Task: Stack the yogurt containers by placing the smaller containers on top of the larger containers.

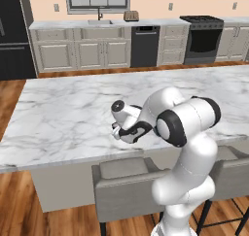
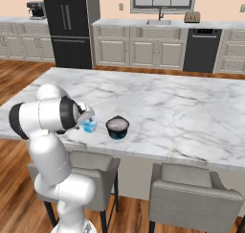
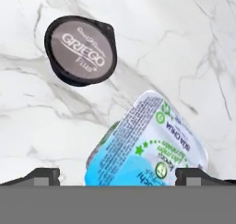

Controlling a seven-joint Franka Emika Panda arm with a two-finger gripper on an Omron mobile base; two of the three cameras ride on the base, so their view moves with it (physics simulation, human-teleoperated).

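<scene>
While the arm bends low over the near edge of the marble table (image 2: 182, 107), the hand (image 3: 117, 174) sits right above the blue cup (image 3: 147, 142), one dark fingertip (image 3: 39, 176) on each side of it. The fingers stand wide, with the cup between them. Whether they touch it I cannot tell. In the hand view the cup looks tilted, its printed foil lid turned up.

In the right base view the blue cup (image 2: 89, 125) stands near the table's near edge, just at the hand. The dark tub (image 2: 117, 127) stands just right of it, apart from it, its pale grey top (image 3: 84, 50) reading "GRIEGO". Two grey chairs (image 2: 194, 193) stand under the near edge. In the left base view the arm's wrist (image 1: 127, 121) hides both cups.
</scene>
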